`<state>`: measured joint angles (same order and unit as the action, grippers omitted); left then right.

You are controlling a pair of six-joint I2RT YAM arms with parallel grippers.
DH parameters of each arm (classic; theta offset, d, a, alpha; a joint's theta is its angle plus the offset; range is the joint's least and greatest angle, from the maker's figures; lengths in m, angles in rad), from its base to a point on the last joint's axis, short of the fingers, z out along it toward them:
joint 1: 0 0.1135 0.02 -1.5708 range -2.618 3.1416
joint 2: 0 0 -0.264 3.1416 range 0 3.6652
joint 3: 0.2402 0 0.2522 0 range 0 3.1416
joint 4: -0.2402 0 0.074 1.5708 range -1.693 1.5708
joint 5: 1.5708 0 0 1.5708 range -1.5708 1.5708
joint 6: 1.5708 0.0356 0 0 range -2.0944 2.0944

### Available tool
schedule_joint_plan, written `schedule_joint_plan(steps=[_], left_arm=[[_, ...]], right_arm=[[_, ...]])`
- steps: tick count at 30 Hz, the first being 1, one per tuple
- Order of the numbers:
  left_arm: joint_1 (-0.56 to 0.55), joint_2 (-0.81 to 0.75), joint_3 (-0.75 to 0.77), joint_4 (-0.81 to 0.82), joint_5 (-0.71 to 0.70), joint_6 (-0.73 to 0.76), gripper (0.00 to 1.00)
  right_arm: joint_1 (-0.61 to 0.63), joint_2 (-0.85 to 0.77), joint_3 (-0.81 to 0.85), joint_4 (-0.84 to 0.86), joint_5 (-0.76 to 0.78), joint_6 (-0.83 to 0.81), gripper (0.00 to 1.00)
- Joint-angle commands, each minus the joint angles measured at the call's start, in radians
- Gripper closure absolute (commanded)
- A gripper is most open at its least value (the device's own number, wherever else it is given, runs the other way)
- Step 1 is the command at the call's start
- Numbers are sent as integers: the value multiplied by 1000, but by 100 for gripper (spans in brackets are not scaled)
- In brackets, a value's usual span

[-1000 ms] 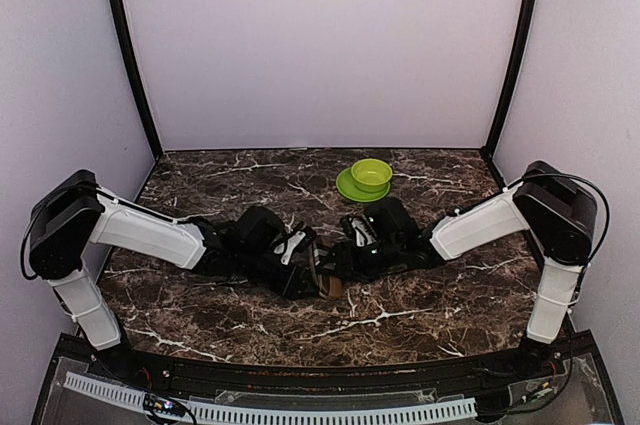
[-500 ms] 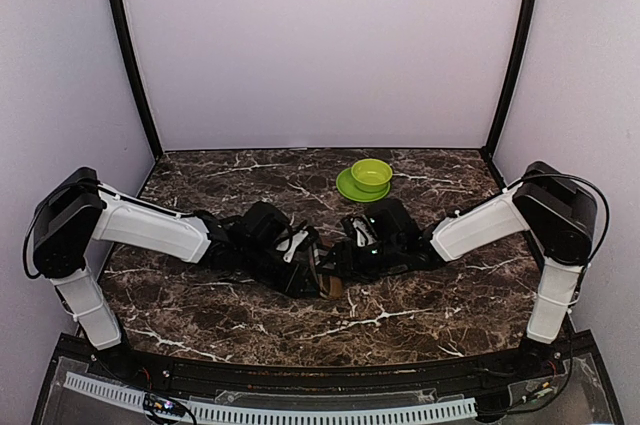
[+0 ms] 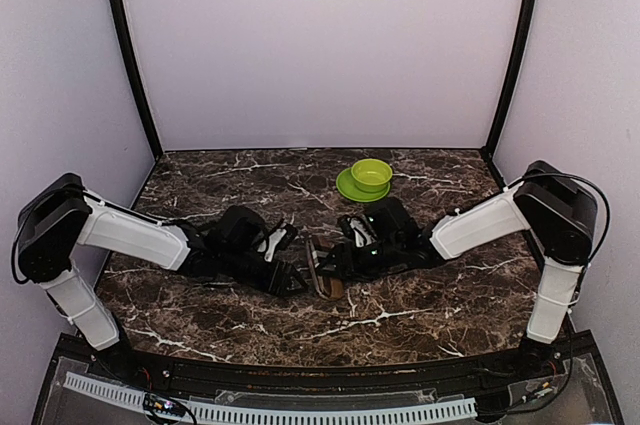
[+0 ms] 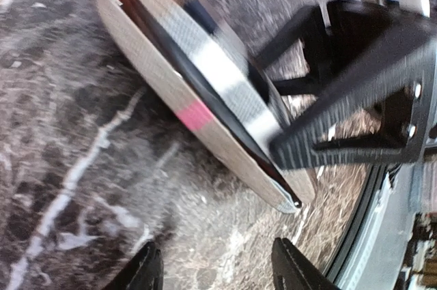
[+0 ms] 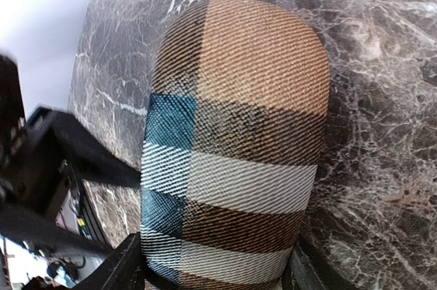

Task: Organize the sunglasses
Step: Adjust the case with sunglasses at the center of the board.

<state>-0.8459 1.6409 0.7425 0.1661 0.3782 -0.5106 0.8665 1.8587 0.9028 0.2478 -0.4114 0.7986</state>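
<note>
A plaid fabric glasses case (image 3: pixel 326 271) lies on the marble table (image 3: pixel 200 185) between my two grippers. In the right wrist view the case (image 5: pixel 235 140) fills the frame, and my right gripper (image 5: pixel 215 269) is shut on its near end, one finger on each side. In the left wrist view the case (image 4: pixel 205 92) stands on edge ahead, with a dark seam along it. My left gripper (image 4: pixel 218 273) is open and empty, a little short of the case. From above, the left gripper (image 3: pixel 290 263) is just left of the case. No sunglasses show in any view.
A green bowl (image 3: pixel 371 175) sits on a green plate (image 3: pixel 349 188) at the back of the table, behind the right gripper (image 3: pixel 338 263). Black posts and lilac walls enclose the table on three sides.
My left gripper has drawn back to the left, away from the case. The right gripper and the case have stayed where they were.
</note>
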Motion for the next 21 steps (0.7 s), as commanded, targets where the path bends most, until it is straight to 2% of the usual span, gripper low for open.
schedule_joint_plan(steps=[1,10,16,21], left_arm=[[63,-46,-39,107,70,-78,44],[93,29,30,84,51,-128,42],[93,90,63,81,56,-145,53],[93,99,81,47,22,-134,55]], right_arm=[[-9,-18,35,-139,-5,-135,66],[-7,-48,154,-419,77,-298,66],[3,-44,185,-471,122,-304,66],[39,-20,240,-573,229,-325,67]])
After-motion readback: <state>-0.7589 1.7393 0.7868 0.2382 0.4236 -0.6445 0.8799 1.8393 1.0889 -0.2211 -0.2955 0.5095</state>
